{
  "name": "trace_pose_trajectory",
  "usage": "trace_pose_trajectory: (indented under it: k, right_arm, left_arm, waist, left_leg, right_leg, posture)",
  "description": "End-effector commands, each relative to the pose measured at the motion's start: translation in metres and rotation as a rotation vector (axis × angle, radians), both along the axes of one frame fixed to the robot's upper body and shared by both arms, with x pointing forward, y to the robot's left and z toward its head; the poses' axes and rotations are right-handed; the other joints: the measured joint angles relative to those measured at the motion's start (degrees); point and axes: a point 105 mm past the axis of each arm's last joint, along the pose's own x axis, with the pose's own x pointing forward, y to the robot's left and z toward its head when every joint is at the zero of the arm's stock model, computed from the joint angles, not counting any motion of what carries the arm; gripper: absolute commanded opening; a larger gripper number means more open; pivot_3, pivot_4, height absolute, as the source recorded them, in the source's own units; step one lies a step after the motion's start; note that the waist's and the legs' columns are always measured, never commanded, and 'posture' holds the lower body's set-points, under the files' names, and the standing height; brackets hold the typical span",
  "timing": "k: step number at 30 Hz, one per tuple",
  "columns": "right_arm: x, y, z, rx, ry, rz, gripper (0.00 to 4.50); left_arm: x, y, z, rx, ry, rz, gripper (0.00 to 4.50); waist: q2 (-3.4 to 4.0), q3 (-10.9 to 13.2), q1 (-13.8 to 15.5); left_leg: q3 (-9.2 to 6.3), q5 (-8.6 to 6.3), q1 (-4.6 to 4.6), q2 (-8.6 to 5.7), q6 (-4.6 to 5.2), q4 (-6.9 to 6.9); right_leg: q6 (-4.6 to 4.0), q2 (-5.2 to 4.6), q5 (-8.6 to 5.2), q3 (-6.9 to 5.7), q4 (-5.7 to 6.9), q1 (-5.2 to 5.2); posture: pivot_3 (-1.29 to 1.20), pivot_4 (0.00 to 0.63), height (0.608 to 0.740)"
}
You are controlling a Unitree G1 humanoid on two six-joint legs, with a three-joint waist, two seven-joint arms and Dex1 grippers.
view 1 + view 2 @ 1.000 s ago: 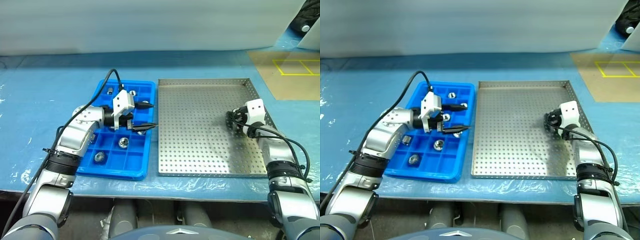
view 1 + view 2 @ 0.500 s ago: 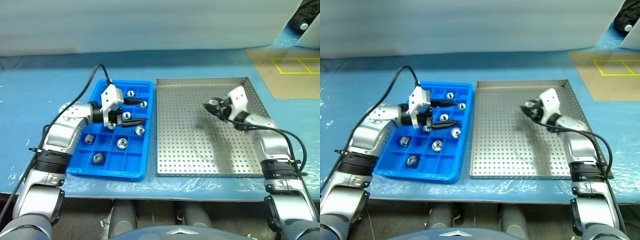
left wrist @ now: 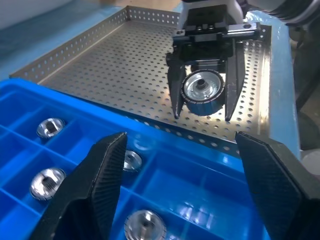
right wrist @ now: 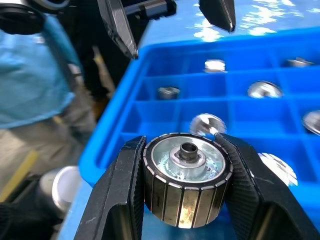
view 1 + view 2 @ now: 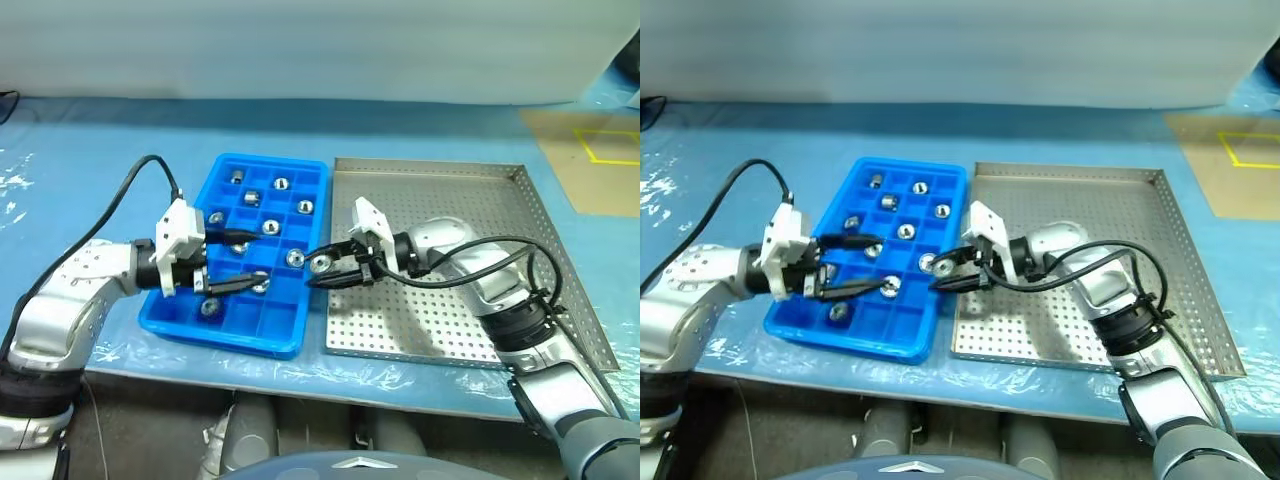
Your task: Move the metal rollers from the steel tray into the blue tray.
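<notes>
My right gripper [image 5: 318, 268] is shut on one of the metal rollers [image 5: 322, 265], a ribbed silver cylinder with a dark central hole [image 4: 187, 177]. It holds it just above the seam where the steel tray [image 5: 480, 200] meets the blue tray [image 5: 225, 330]. Several more rollers [image 5: 304, 207] lie in the blue tray's compartments. My left gripper [image 5: 238, 262] hovers open over the blue tray's left half, facing the right gripper with nothing between its fingers. In the left wrist view the held roller [image 3: 202, 91] sits between the right gripper's black fingers [image 3: 176, 85].
Both trays lie side by side on a table under blue plastic sheeting [image 5: 80, 190], the front edge close to me. A black cable [image 5: 140, 175] loops from my left arm. A tan patch with yellow tape [image 5: 600, 150] lies at the far right.
My right gripper has swung left from the steel tray's right side to the blue tray's edge, carrying the roller. My left gripper drew back toward the blue tray's left. The camera view also shifted.
</notes>
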Motion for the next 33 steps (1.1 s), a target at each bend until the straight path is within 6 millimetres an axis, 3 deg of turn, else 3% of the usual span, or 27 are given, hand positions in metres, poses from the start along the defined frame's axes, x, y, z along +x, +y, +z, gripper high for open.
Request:
trace_pose_trajectory:
  k: [1, 7, 12, 18, 20, 28, 33]
  right_arm:
    - [-0.012, 0.013, -0.002, -0.005, -0.008, 0.133, 1.73]
    - [-0.009, 0.030, -0.026, -0.037, 0.020, 0.188, 1.73]
    - [-0.006, 0.033, -0.037, -0.056, 0.003, 0.204, 1.73]
    - [-0.002, 0.022, -0.035, -0.073, 0.044, 0.179, 3.58]
    - [0.001, 0.018, -0.035, -0.079, 0.026, 0.156, 3.58]
    - [0.024, 0.006, -0.005, 0.008, -0.036, -0.013, 3.58]
    - [0.045, -0.023, 0.025, 0.083, -0.116, -0.237, 3.58]
  left_arm:
    - [-0.015, 0.003, 0.011, 0.013, -0.040, 0.043, 3.68]
    - [-0.030, 0.010, 0.009, 0.020, -0.023, 0.138, 3.68]
    - [-0.033, 0.009, 0.010, 0.018, -0.026, 0.162, 3.68]
    - [-0.027, 0.007, 0.010, 0.013, -0.034, 0.151, 3.68]
    - [-0.022, 0.006, 0.010, 0.012, -0.039, 0.141, 3.68]
    - [0.004, -0.003, 0.014, -0.004, -0.079, 0.076, 3.68]
    - [0.027, -0.016, 0.011, -0.030, -0.103, 0.029, 3.68]
  waist:
    - [0.00, 0.0, 1.0]
    - [-0.02, 0.0, 3.2]
    - [-0.07, 0.0, 4.8]
    - [-0.07, 0.0, 5.5]
    - [-0.07, 0.0, 5.7]
    - [-0.08, 0.0, 5.3]
    - [-0.09, 0.0, 4.4]
  left_leg:
    - [-0.02, 0.00, 0.00, -0.01, 0.00, -0.02]
    - [-0.09, 0.02, 0.00, -0.01, -0.04, -0.06]
    - [-0.14, 0.02, 0.04, -0.01, -0.06, -0.09]
    - [-0.16, 0.04, 0.16, -0.02, -0.09, -0.12]
    - [-0.16, 0.05, 0.20, -0.02, -0.11, -0.13]
    - [-0.15, 0.12, 0.24, -0.04, -0.21, -0.11]
    - [-0.10, 0.27, 0.17, -0.06, -0.45, -0.08]
  right_leg:
    - [-0.01, 0.00, -0.01, -0.01, -0.01, 0.00]
    - [-0.01, 0.00, -0.01, -0.03, -0.02, 0.01]
    - [0.01, 0.00, -0.02, -0.02, -0.02, 0.03]
    - [0.02, 0.00, -0.03, 0.03, -0.01, 0.10]
    - [0.02, 0.01, -0.03, 0.03, 0.00, 0.13]
    - [0.03, 0.04, -0.01, 0.09, 0.10, 0.13]
    - [0.02, 0.08, 0.00, 0.09, 0.14, 0.09]
  posture:
    - [0.34, 0.150, 0.740]
    - [0.44, 0.150, 0.740]
    - [0.45, 0.150, 0.740]
    - [0.40, 0.150, 0.740]
    - [0.37, 0.150, 0.740]
    - [0.24, 0.150, 0.740]
    - [0.12, 0.150, 0.740]
